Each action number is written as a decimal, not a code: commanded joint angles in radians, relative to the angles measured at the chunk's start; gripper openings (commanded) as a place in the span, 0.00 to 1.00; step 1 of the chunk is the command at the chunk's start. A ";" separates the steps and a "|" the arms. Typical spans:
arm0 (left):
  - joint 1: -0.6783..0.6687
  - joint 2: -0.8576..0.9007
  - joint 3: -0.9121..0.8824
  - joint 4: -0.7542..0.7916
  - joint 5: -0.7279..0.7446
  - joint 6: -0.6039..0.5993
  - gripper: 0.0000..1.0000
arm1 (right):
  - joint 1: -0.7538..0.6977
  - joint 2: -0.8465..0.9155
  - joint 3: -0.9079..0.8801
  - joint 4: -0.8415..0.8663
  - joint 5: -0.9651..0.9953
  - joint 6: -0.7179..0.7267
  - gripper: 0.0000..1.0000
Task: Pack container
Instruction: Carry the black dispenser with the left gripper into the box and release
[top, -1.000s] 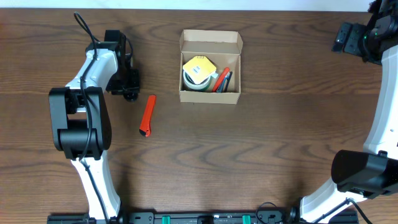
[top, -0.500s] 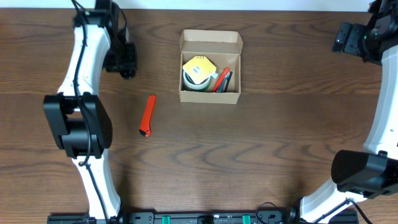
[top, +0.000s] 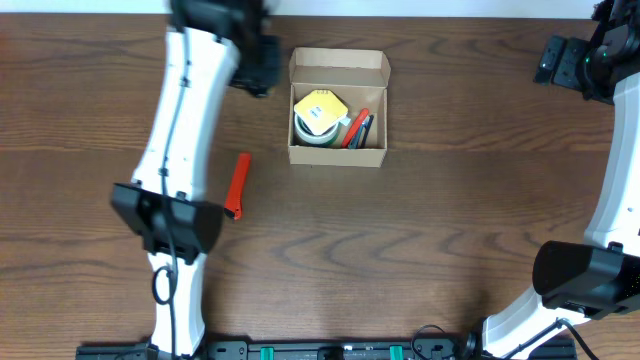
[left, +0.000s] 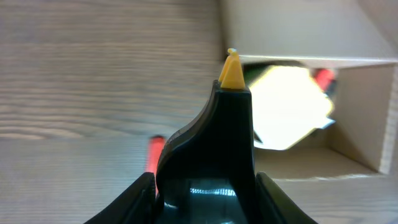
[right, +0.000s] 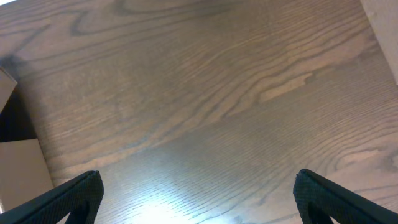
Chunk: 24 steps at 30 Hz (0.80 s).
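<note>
Partly packed: small brown cardboard container (top: 338, 155), top-centre, lid open, holds white tape roll (top: 310, 136), yellow notepad (top: 320, 108), pens (top: 357, 130). Orange plastic cutter (top: 237, 185) lies outside, to its left. Left gripper (top: 258, 68) beside container, grip unclear; right gripper (right: 199, 186) wide, empty.

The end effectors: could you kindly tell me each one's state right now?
Left end effector: closed on a dark item with a yellow tip, unidentifiable.
Right end effector: open, empty.
</note>
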 joint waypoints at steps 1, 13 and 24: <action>-0.106 0.002 0.018 -0.002 -0.099 -0.114 0.17 | -0.008 0.005 -0.003 0.000 -0.004 0.012 0.99; -0.365 0.049 0.016 0.105 -0.167 -0.277 0.19 | -0.008 0.005 -0.003 0.000 -0.003 0.012 0.99; -0.388 0.227 0.016 0.175 -0.157 -0.291 0.18 | -0.008 0.005 -0.003 0.000 -0.003 0.012 0.99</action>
